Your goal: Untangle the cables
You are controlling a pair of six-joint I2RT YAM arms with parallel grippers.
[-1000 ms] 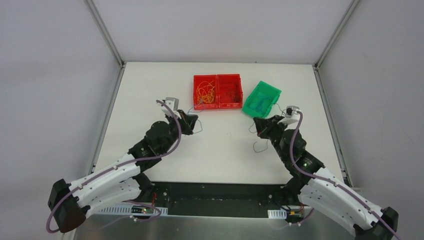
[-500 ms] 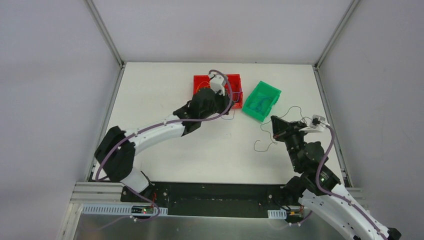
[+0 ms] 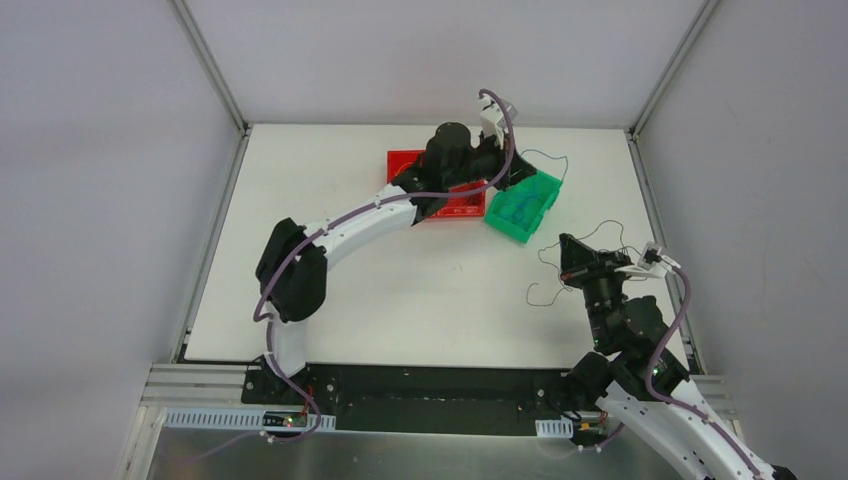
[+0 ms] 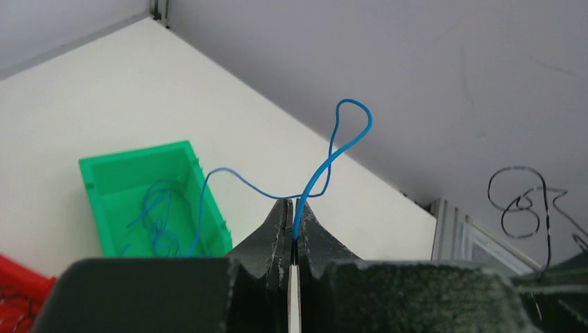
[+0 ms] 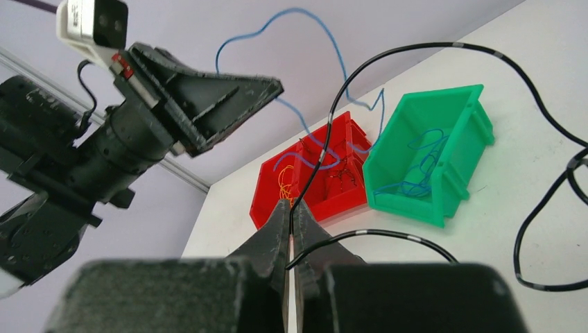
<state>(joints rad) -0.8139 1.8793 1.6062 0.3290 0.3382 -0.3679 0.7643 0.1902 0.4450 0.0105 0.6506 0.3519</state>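
While my left tool pinches a blue wire by the green bin, my right tool pinches a black wire above the bench.

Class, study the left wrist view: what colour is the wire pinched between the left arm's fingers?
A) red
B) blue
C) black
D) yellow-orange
B: a blue wire rises in a loop from between the left arm's shut fingers.
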